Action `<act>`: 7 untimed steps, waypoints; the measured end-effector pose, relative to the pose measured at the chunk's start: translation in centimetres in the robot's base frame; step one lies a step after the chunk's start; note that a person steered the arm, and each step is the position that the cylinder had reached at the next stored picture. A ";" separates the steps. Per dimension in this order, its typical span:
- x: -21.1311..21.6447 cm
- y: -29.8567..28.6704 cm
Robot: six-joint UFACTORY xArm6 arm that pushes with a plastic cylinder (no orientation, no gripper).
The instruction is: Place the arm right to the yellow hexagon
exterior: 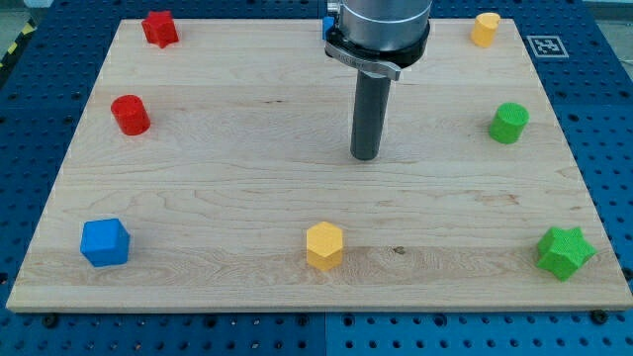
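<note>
The yellow hexagon lies near the view's bottom edge of the wooden board, about the middle. My tip rests on the board above and a little to the right of it, roughly a rod's length away, touching no block. The dark rod rises to the arm's grey body at the view's top.
A red star and a red cylinder are at the left. A blue cube is at the bottom left. A yellow block, a green cylinder and a green star are at the right. A blue block is partly hidden behind the arm.
</note>
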State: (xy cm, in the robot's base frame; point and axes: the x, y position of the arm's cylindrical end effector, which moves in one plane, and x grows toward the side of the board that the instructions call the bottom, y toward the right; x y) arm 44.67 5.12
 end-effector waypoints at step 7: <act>5.6 0.7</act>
State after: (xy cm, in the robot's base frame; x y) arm 50.30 5.87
